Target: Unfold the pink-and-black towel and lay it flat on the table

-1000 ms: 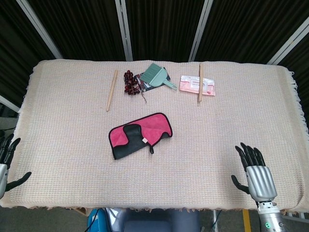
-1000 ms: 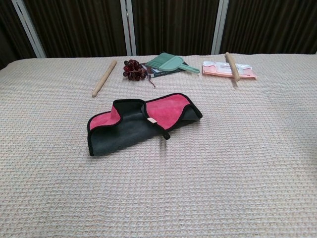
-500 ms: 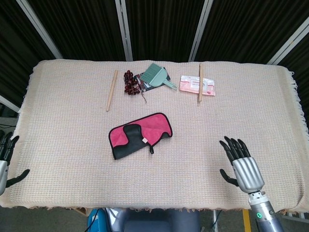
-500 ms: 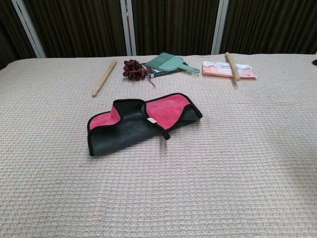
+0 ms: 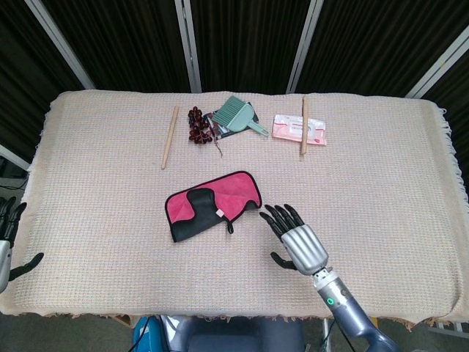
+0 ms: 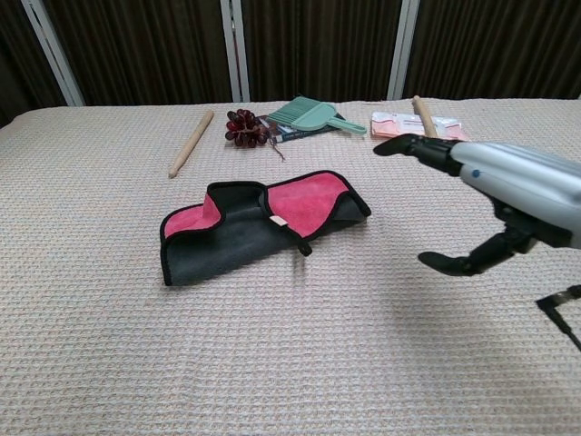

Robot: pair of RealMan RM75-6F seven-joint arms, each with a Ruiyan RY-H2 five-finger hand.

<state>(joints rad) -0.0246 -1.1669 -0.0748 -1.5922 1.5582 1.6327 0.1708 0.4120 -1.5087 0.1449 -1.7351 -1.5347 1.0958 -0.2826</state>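
Right hand (image 5: 299, 240), fingers spread and empty, hovers beside the folded towel (image 5: 211, 204); only the head view shows the left hand (image 5: 7, 236), also spread.

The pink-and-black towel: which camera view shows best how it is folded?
The chest view: the pink-and-black towel lies close and large, with the black side turned back over the pink layer and a small loop at the fold. The head view shows the towel from above, smaller, giving mainly its outline.
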